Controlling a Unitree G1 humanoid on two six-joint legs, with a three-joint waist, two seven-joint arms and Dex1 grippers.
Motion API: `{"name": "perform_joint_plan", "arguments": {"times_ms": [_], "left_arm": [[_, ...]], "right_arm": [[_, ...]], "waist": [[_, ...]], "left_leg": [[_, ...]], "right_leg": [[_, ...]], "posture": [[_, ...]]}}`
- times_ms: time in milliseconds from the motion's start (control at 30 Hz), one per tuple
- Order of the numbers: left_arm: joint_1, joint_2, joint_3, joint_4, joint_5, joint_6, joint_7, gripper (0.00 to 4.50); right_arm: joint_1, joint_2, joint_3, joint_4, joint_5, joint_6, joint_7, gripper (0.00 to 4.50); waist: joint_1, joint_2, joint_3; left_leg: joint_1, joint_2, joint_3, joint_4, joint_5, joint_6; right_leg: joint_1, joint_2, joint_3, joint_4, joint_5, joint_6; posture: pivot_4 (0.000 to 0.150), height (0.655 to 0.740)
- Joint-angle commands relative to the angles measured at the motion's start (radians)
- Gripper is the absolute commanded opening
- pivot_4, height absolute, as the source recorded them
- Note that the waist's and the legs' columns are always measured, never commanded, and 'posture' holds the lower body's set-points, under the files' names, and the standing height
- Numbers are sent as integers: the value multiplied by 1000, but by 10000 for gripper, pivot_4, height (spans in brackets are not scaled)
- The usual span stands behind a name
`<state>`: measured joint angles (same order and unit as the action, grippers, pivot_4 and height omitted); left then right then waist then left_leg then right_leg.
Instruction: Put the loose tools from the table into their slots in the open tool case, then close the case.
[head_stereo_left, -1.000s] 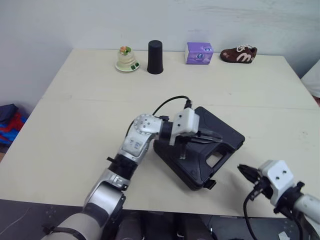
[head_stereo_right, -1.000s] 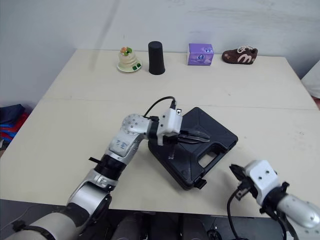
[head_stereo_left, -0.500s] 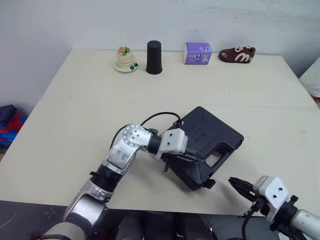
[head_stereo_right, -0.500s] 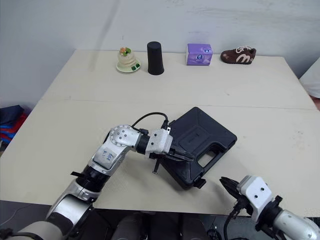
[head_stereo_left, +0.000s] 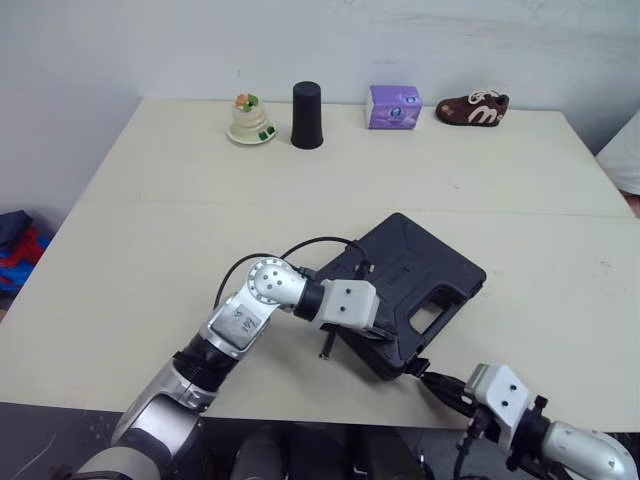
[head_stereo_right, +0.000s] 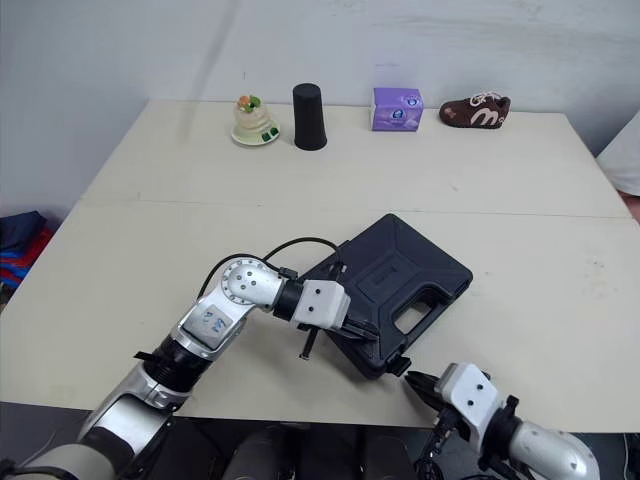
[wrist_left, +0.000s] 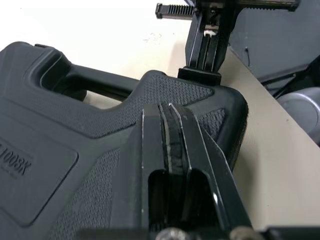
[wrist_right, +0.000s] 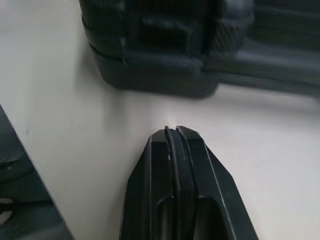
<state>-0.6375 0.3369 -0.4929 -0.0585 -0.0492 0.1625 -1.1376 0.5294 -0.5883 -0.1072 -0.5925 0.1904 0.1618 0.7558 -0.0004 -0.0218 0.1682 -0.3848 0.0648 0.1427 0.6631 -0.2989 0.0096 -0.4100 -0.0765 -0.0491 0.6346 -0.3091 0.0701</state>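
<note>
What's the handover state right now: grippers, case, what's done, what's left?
Left gripper: shut, empty, fingers lying over the near corner of the tool case, seemingly pressing the lid.
Right gripper: shut, empty, low over the table at its front edge, pointing at that same corner, apart from it.
Case: lid down, flat on the table, handle toward the front right.
Done: lid closed; tools presumably inside.
Left: the latch at the near corner; I cannot tell if it is fastened. Check it, then pull both arms back.
</note>
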Motion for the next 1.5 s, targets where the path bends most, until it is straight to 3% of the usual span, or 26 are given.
{"name": "perform_joint_plan", "arguments": {"times_ms": [33, 367, 500, 1267, 1400, 1500], "left_arm": [[27, 41, -53, -23, 63, 105, 9, 386], [57, 110, -129, -7, 156, 85, 38, 386], [78, 95, -130, -17, 125, 118, 48, 386], [106, 106, -151, 6, 115, 106, 30, 386], [107, 106, -111, 24, 99, 62, 45, 386], [115, 65, 11, 37, -11, -60, 63, 386]], "right_arm": [[-22, -5, 16, -39, 10, 17, -10, 0], [-89, -40, 9, -134, 77, 96, 3, 0], [-104, -62, 12, -182, 103, 153, 9, 0], [-229, -111, 11, -224, 207, 327, 32, 0], [-178, -123, -25, -217, 200, 307, 47, 0], [-89, -154, -127, -192, 196, 256, 104, 0]], "waist": [[-1, 0, 0], [-3, -5, -7], [-3, -6, -9], [-27, -10, -12], [-27, -10, -12], [-25, -5, -13]], "left_leg": [[0, 0, 0, 0, 0, 0], [5, 2, 0, -1, -1, -1], [17, 8, 0, -2, -4, -4], [18, 7, 0, -13, -3, -5], [19, 7, -1, -14, -2, -6], [19, 7, -2, -15, -2, -7]], "right_leg": [[0, 0, 0, 0, 0, 0], [4, 0, 1, 0, -1, -2], [18, -1, -1, -6, -6, -10], [18, 1, 3, -8, -6, -11], [18, 2, 3, -8, -6, -11], [16, 2, 2, -9, -6, -11]], "posture": [[1500, 7400], [1500, 7400], [1500, 7400], [1500, 7400], [1500, 7400], [1500, 7400]]}}
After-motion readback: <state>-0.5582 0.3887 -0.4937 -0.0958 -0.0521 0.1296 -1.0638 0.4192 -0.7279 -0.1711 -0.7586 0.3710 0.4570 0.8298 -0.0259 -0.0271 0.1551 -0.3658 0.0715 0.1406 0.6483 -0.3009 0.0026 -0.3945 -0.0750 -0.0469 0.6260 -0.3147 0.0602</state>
